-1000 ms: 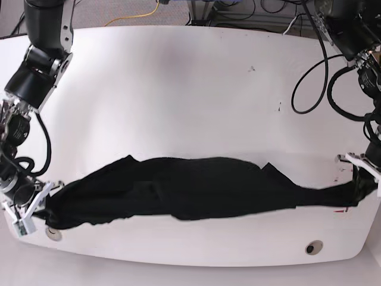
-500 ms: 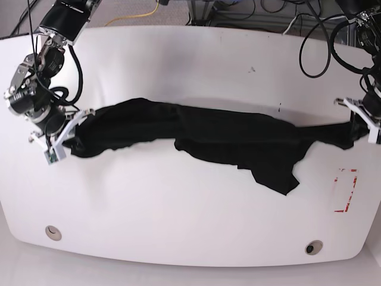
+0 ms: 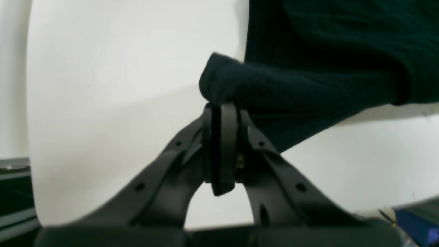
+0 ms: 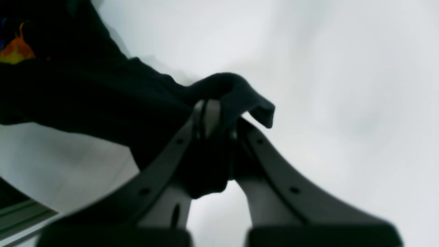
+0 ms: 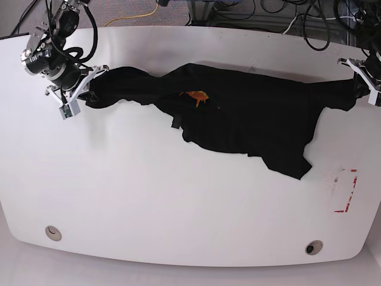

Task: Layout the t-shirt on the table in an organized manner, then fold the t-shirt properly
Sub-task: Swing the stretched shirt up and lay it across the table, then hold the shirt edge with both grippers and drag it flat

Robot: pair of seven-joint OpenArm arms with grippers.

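White table (image 5: pixel 178 202) carrying black t-shirt (image 5: pixel 250 113); left gripper (image 5: pixel 361 85) and right gripper (image 5: pixel 80 89) both pinching bunched ends. Cloth twisting, risking crooked layout, slipping hem.

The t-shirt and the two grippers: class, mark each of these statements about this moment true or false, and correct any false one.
1. Both grippers are shut on the t-shirt. True: the left gripper and the right gripper each pinch black cloth.
2. The t-shirt is folded into a neat square. False: it is stretched between the grippers, rumpled.
3. An orange print shows on the cloth. True.
4. The t-shirt covers the red tape rectangle. False: the tape lies bare on the table.
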